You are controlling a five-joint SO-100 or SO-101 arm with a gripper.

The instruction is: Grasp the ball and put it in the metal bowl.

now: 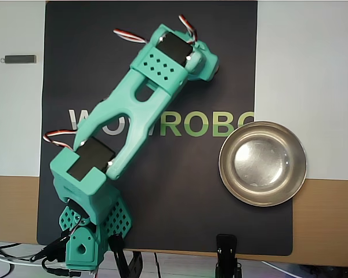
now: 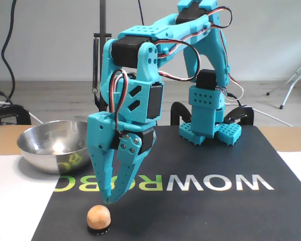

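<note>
The peach-orange ball (image 2: 99,216) rests on a small black ring at the near edge of the black mat (image 2: 200,211). My teal gripper (image 2: 110,199) points straight down, its tips a little above and just right of the ball, not touching it. The fingers meet at the tips and hold nothing. The shiny metal bowl (image 2: 45,155) stands to the left of the gripper in the fixed view. In the overhead view the bowl (image 1: 263,200) lies at the right edge of the mat, and the arm (image 1: 156,69) hides the ball and the fingertips.
White sheets (image 1: 307,58) flank the mat on a wooden tabletop (image 1: 325,220). A small grey bar (image 1: 20,58) lies at the far left. A black clamp (image 1: 227,249) and cables sit by the arm's base (image 1: 84,243). A thin pole with a spring (image 2: 96,60) stands behind the bowl.
</note>
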